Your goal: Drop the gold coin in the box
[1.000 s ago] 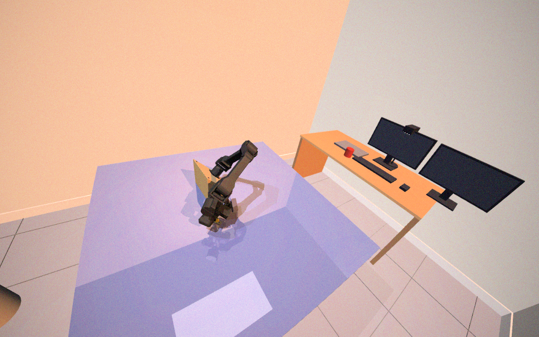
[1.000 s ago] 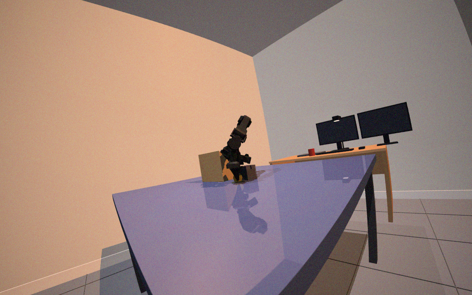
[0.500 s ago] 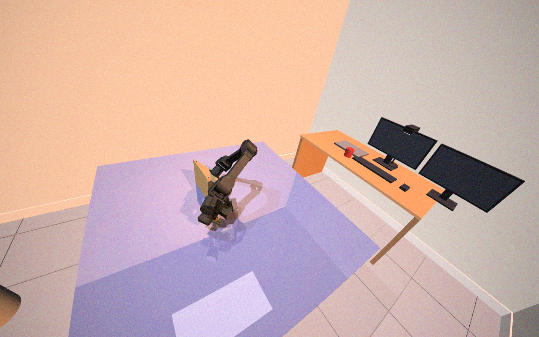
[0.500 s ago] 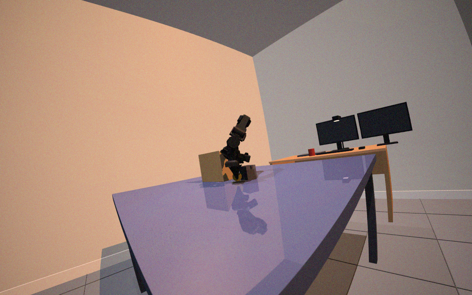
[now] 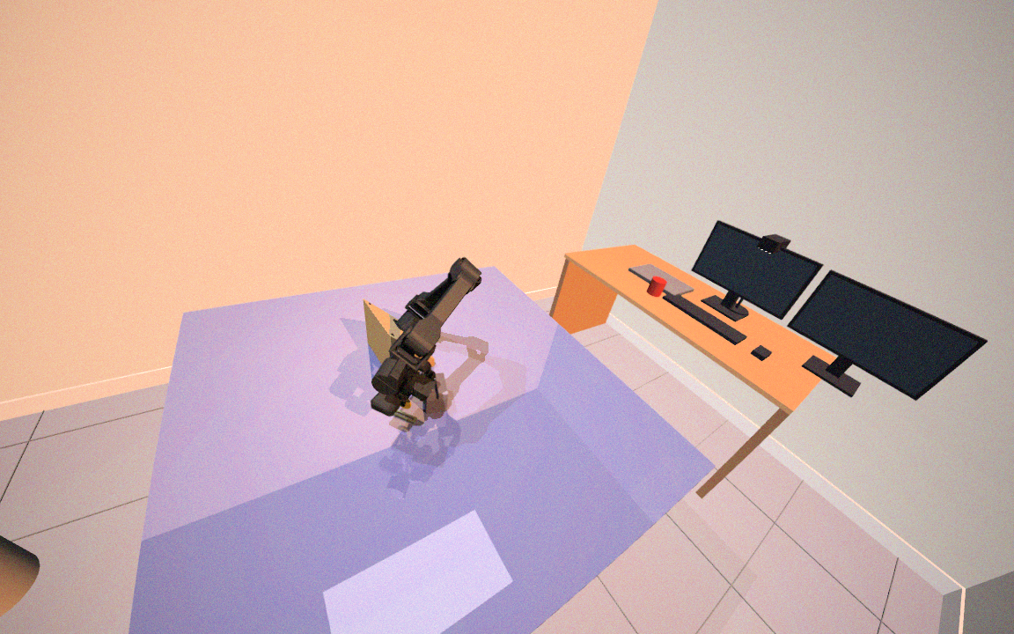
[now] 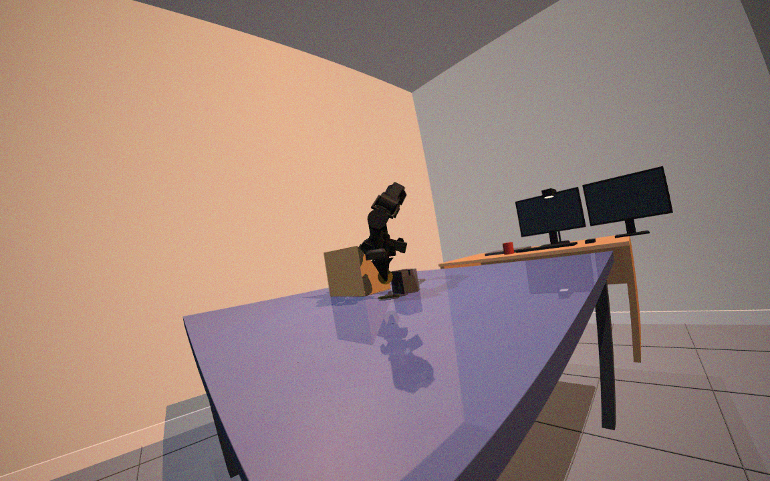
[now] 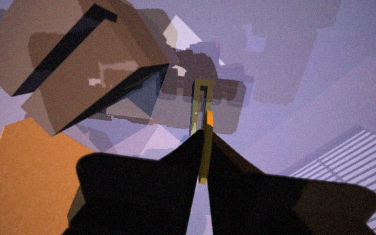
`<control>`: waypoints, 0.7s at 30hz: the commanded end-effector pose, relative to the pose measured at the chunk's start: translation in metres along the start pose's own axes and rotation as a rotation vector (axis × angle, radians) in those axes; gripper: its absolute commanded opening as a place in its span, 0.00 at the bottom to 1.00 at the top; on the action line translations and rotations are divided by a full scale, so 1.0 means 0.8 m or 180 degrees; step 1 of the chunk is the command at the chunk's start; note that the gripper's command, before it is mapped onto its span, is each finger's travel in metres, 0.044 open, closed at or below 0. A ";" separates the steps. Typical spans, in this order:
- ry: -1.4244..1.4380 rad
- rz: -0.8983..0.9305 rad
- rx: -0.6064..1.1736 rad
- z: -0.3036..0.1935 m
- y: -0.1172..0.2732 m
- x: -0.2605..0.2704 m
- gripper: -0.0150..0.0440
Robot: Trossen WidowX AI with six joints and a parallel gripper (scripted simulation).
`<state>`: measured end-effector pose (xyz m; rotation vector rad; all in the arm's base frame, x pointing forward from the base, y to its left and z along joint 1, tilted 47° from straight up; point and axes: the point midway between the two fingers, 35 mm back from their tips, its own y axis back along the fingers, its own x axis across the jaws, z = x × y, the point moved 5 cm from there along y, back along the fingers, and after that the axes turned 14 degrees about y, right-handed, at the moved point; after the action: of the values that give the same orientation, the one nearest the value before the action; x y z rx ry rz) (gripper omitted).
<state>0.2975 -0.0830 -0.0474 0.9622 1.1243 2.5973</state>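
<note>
Gripper (image 6: 383,278) (image 7: 204,135) was nearly closed, pinching the gold coin (image 6: 388,277) (image 7: 206,147) upright above the dark-green holder (image 6: 388,296) (image 7: 209,85). Carrying it well called for a firm pinch, clearance over the box (image 6: 406,280) (image 7: 87,88), then turning the coin parallel to the slot (image 7: 64,52) before lowering.

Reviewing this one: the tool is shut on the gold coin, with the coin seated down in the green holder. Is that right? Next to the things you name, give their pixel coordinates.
Not quite: the tool (image 5: 409,400) (image 6: 383,276) (image 7: 204,135) is shut on the gold coin (image 5: 407,405) (image 6: 388,278) (image 7: 206,153), but the coin is held above the green holder (image 5: 409,418) (image 6: 388,297) (image 7: 209,83), not seated in it. The exterior view shows the gap between them.
</note>
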 end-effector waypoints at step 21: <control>-0.0187 0.0003 -0.0008 0.001 0.062 0.001 0.25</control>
<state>0.3008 -0.1154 -0.0149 0.9693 1.1112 2.6006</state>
